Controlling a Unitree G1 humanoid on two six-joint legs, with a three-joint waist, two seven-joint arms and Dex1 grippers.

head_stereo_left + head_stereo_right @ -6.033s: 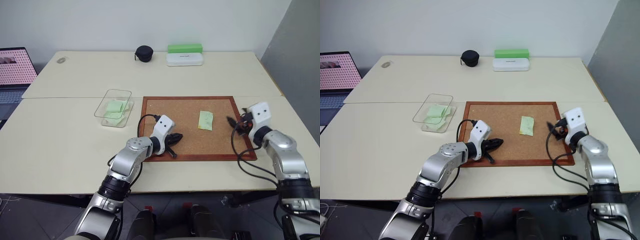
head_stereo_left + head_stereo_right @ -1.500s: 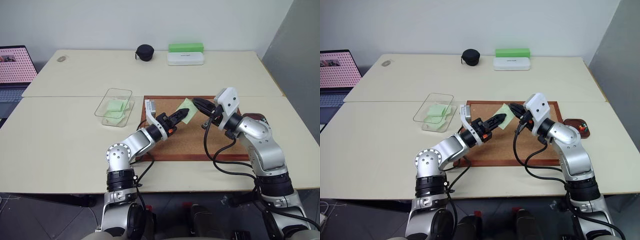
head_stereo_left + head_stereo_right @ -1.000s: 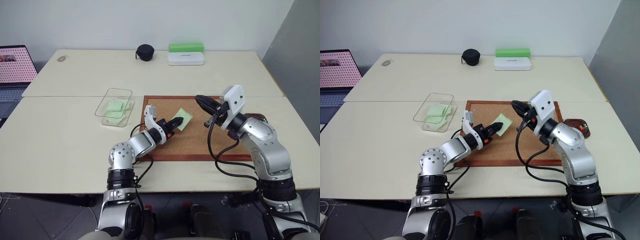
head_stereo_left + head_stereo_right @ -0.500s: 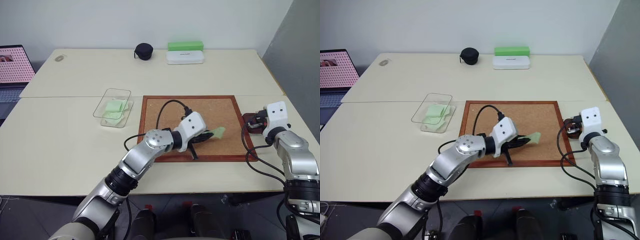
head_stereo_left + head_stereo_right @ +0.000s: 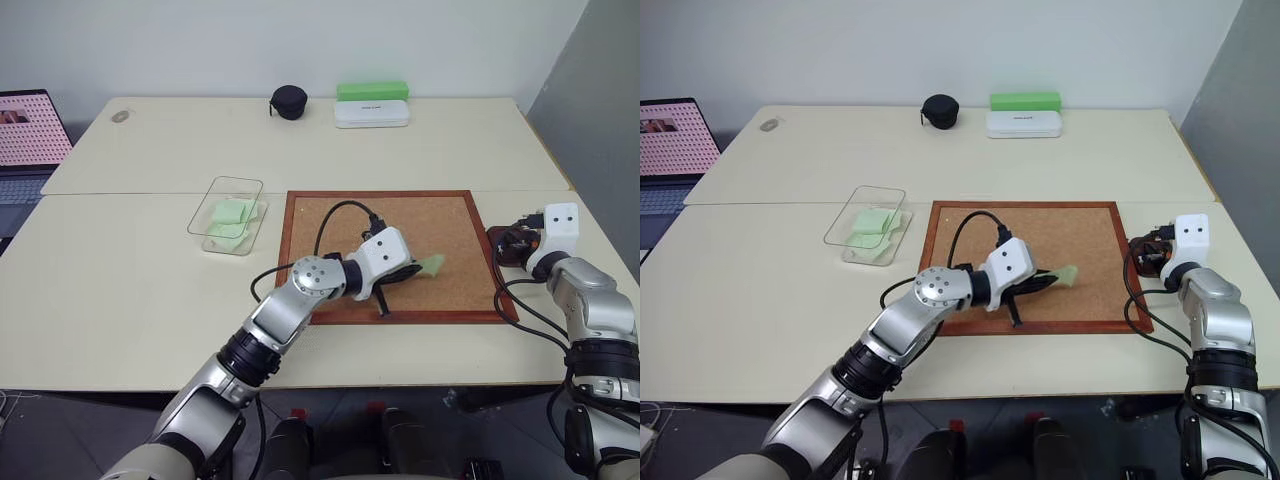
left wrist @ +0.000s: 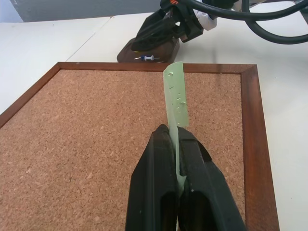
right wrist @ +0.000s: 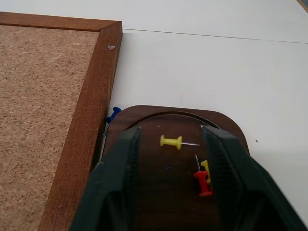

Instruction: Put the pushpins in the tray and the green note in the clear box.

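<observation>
Right now the green note (image 6: 176, 94) is pinched edge-on in the left gripper (image 6: 174, 144), whose two black fingers are pressed together on its lower part so that the free end stands up past the tips. In the head views the slip (image 5: 432, 264) pokes out toward the right of centre, lifted clear of the corkboard (image 5: 450, 290), which fits a paper that has been freed and is ready to be carried off. The clear box (image 5: 228, 214) sits at centre left, well apart from the held slip, with other pale green slips already lying in it; I would judge the carry over there is the step still to come.

Over at the right edge, the tray (image 7: 226, 122) lies just beside the board's wooden frame. The right gripper (image 7: 169, 144) hangs over it with its fingers spread apart, one on each side of a yellow pushpin (image 7: 172, 141) lying loose in the dish, which reads to me as a pin just let go. A red pushpin (image 7: 202, 182) lies nearby with another yellow head tucked behind it. A blue pushpin (image 7: 112, 115) lies outside, wedged between the tray's rim and the frame, so that one looks not yet put away.
</observation>
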